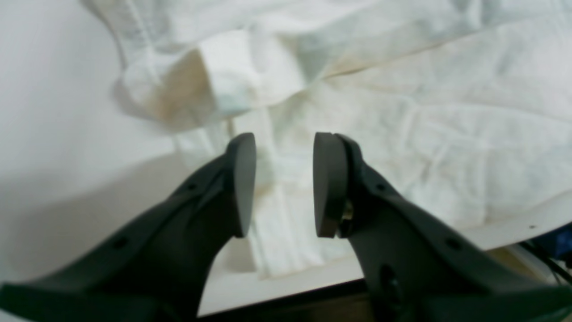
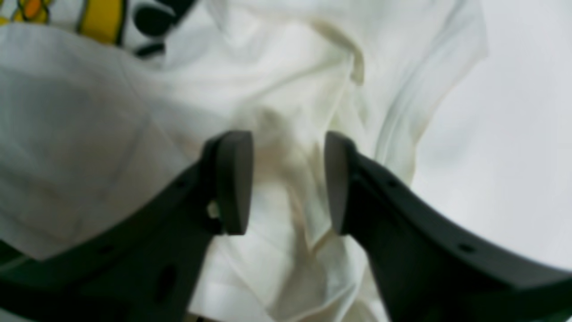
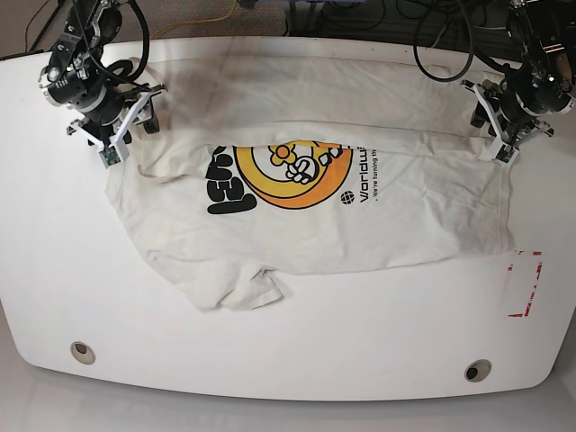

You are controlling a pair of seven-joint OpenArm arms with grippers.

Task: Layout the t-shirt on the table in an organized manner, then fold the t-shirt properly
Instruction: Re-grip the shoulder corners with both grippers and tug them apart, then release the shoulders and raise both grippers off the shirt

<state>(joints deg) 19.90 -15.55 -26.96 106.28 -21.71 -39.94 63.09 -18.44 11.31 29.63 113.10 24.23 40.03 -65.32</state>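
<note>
White t-shirt (image 3: 315, 225) print half hidden under a fold; left gripper (image 1: 283, 183) and right gripper (image 2: 288, 181) jaws apart, empty.

Each of the 2 grippers, the left gripper (image 1: 284, 183) and the right gripper (image 2: 288, 181), has matte black curved fingers ending in flat oval pads. Small round screw holes dot the fingers. Black cables (image 3: 441, 40) loop off toward 12 o'clock in the base view.

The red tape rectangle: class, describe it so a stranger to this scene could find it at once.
Start at the white table and the t-shirt spread across it. Go to the shirt's lower corner on the base view's right; just beyond it lies the red tape rectangle. It is the only red mark; the two grommet holes are round and grey.
</note>
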